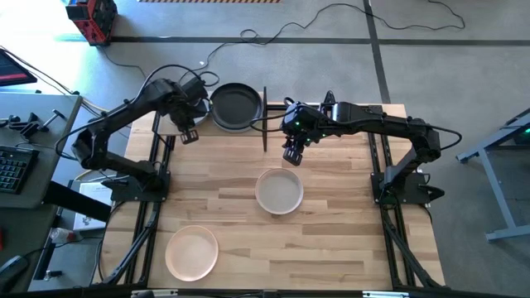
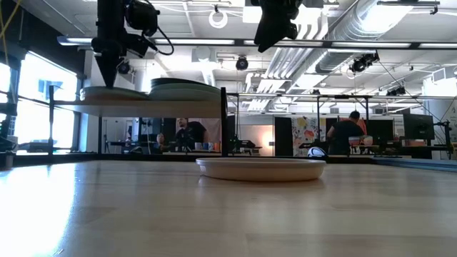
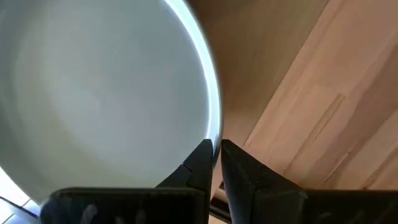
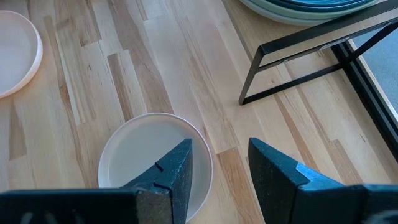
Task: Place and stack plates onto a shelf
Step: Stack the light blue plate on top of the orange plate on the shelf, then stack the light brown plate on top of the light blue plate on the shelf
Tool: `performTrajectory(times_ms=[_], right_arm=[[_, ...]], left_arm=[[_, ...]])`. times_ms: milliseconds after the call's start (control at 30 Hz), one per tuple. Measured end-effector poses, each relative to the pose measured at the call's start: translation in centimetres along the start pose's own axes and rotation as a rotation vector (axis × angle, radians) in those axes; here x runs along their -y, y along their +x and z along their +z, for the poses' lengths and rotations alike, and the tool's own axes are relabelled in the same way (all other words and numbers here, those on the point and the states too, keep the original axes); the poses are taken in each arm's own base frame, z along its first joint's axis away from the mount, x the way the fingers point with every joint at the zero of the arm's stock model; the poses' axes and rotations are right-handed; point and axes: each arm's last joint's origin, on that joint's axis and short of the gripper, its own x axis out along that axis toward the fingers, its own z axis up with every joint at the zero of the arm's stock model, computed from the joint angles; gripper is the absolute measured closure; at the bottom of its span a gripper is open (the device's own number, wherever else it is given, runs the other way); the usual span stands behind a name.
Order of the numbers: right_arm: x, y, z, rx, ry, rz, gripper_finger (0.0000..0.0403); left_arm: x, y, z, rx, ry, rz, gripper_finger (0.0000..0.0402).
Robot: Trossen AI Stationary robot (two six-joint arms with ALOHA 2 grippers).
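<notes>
- Left gripper (image 3: 214, 163) pinches the rim of a pale plate (image 3: 93, 93) over the shelf's (image 2: 143, 105) left end, beside the stack (image 1: 235, 106) topped by a black plate
- Right gripper (image 4: 219, 168) is spread and holds nothing, raised above the table (image 1: 331, 240) beside the shelf's right end
- Beige plate (image 1: 279, 191) lies mid-table below it
- Peach plate (image 1: 191, 252) lies near the front left edge

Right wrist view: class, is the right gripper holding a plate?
No. The right gripper hangs open and empty above the beige plate lying on the table.
</notes>
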Motion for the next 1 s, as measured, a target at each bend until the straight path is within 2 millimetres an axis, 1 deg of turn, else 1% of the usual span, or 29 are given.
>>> performTrajectory(times_ms=[300, 433, 633, 700, 900, 1000], right_arm=[[0.0, 0.0, 0.0, 0.0, 0.007, 0.0, 0.0268], [0.0, 0.0, 0.0, 0.0, 0.007, 0.0, 0.0268], [0.0, 0.0, 0.0, 0.0, 0.007, 0.0, 0.0268], [0.0, 0.0, 0.0, 0.0, 0.007, 0.0, 0.0268], [0.0, 0.0, 0.0, 0.0, 0.007, 0.0, 0.0268], [0.0, 0.0, 0.0, 0.0, 0.007, 0.0, 0.0268]], left_arm=[[-0.4, 0.6, 0.3, -0.029, 0.0, 0.01, 0.0381], [0.0, 0.5, 0.4, -0.008, 0.01, -0.039, 0.0383], [0.2, 0.4, 0.5, -0.006, 0.016, -0.038, 0.0392], [0.2, 0.2, 0.5, -0.002, 0.015, -0.036, 0.0393], [-0.4, -1.6, 0.9, 0.061, 0.006, -0.008, 0.0392], [-0.5, -2.1, 0.9, 0.072, 0.003, 0.002, 0.0392]])
